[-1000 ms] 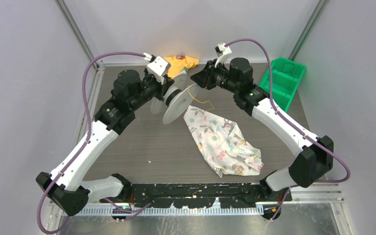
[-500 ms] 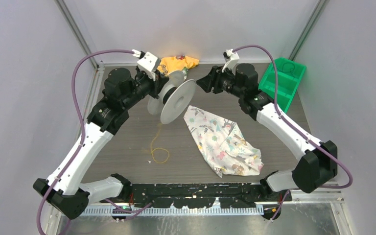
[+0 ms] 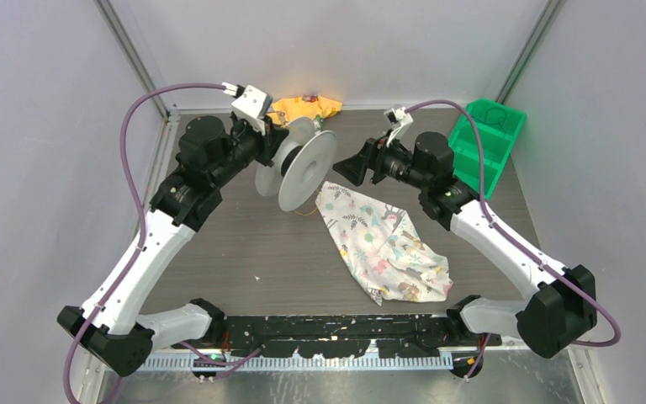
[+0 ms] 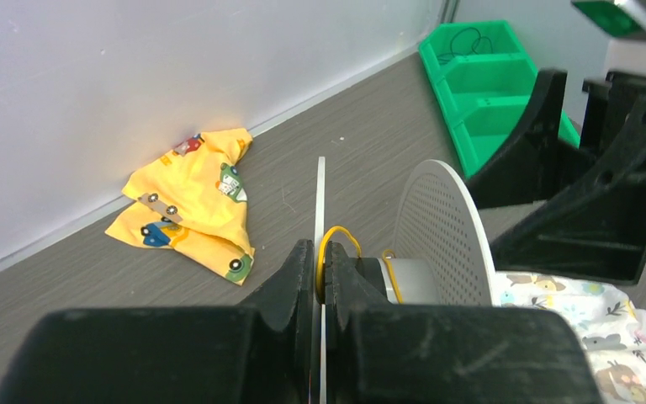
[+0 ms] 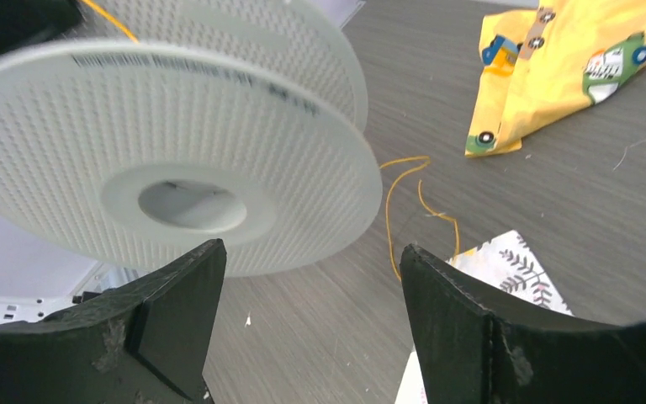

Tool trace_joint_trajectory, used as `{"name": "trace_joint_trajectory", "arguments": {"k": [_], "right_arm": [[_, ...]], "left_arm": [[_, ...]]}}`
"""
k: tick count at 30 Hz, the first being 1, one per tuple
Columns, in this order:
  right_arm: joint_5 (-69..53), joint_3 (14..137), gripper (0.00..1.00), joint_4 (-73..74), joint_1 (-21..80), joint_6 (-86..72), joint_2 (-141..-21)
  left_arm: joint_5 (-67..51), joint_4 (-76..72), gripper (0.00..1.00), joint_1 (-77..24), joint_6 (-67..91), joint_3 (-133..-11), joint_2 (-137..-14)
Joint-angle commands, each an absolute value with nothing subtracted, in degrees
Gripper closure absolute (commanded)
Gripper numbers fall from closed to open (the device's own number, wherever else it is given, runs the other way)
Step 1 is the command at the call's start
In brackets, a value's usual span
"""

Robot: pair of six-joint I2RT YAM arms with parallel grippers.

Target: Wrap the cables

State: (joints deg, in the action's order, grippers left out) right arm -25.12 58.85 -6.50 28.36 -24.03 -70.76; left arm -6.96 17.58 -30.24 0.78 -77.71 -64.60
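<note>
A white perforated spool hangs tilted above the table, and my left gripper is shut on its near rim. In the left wrist view the thin rim edge runs between the shut jaws of the left gripper, with a loop of the yellow cable beside them and a turn on the hub. More loose cable lies on the table under the spool. My right gripper stands open just right of the spool, holding nothing. Its fingers are near the spool's face.
A floral cloth lies on the table below the right gripper. A yellow printed cloth sits against the back wall. A green bin stands at the back right.
My right gripper has opened and drawn back to the right of the spool. The left arm shifted the spool a little. The cable loop that trailed onto the table has shortened toward the spool.
</note>
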Motion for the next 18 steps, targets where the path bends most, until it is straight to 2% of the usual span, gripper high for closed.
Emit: {"name": "trace_joint_trajectory", "arguments": {"k": [1,8,18], "right_arm": [[-26.45,56.48,0.19,-11.33,29.73,-24.85,-70.69],[-21.40,48.83,0.17,-20.71,37.37,-20.69,-73.96],[-15.25,50.55,0.16,-34.76,48.63,-20.43,-90.26]], "left_arm": [[-2.35,9.66,1.00,-29.88,3.51,-81.44,-63.04],[2.17,8.21,1.00,-29.86,7.79,-84.84,-60.84],[4.86,6.79,1.00,-29.88,10.28,-86.43,-58.23]]}}
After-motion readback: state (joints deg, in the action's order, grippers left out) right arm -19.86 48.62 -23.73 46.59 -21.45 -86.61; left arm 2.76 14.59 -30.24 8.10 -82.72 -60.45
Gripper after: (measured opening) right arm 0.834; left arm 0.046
